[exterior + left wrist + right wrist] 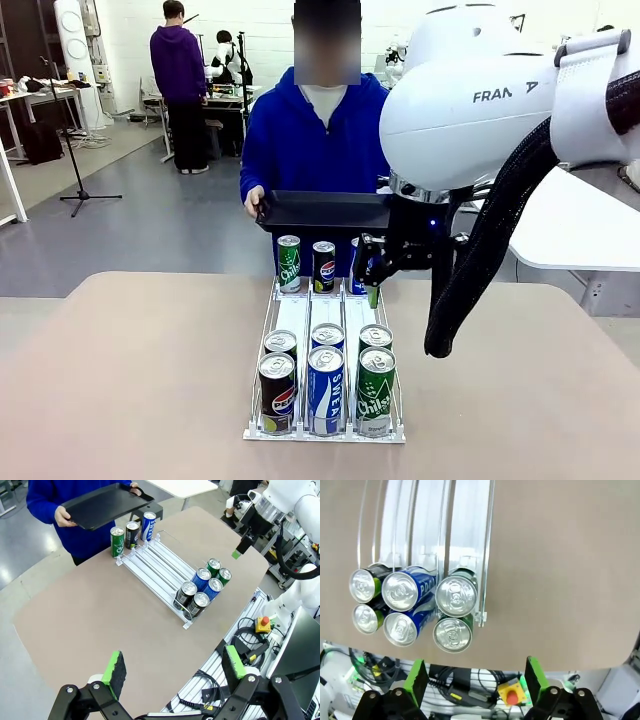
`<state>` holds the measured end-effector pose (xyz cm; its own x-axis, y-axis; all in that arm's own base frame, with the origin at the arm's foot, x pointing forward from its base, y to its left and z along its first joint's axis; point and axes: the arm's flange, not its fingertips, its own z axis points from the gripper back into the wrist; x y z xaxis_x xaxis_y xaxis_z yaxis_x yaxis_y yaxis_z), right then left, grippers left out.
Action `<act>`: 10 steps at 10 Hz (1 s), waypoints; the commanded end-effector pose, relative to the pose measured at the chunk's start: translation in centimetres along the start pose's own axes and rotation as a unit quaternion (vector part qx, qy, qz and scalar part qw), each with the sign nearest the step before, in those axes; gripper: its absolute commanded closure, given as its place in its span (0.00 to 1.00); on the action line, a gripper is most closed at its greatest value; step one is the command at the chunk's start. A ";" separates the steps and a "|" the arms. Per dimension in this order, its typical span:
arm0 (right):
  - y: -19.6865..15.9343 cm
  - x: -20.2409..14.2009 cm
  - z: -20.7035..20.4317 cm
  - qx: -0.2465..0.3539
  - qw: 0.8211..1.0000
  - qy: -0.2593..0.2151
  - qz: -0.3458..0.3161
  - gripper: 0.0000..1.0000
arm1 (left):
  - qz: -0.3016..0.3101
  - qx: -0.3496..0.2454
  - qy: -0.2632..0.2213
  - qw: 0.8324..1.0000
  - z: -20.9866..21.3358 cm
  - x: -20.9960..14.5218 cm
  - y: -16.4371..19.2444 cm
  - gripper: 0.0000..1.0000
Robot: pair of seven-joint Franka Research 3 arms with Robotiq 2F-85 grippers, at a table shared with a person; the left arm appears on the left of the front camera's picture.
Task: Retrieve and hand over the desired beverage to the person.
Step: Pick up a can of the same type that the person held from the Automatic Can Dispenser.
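Right gripper [475, 664], jaws wide, hovers over the rack [465, 520] with six upright cans [415, 605] at its 11 o'clock, left gripper [174, 659] is wide too but way farther off.

Midway across your worktop [130, 380] stands a white wire rack [296, 315]: six metal drink cans [326, 385] at its near end, apparently three more cans [323, 266] at its far end, and a black plastic tray [320, 213] behind.

The tan table [130, 380] carries a white three-lane rack [294, 314] at its centre. Six cans [326, 385] crowd the rack's 6 o'clock end. Three more cans [324, 266] stand at 12 o'clock.
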<state>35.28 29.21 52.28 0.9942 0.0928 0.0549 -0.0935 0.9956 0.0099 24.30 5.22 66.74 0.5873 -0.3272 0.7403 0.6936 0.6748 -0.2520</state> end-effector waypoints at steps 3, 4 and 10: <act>0.5 0.3 0.9 0.001 1.000 0.003 0.015 0.00 | -0.008 -0.006 -0.002 1.000 0.1 -0.1 0.1 0.00; 0.5 0.3 0.9 0.001 1.000 0.003 0.015 0.00 | -0.008 -0.006 -0.002 1.000 0.1 -0.1 0.1 0.00; 1.9 -2.6 -3.1 0.048 0.993 0.044 -0.103 0.00 | -0.008 -0.006 -0.002 1.000 0.1 -0.1 0.1 0.00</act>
<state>33.61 30.61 49.87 0.9982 -0.0396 -0.0457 0.0434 0.9954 0.0852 24.30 5.24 66.74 0.5870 -0.3274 0.7404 0.6937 0.6750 -0.2514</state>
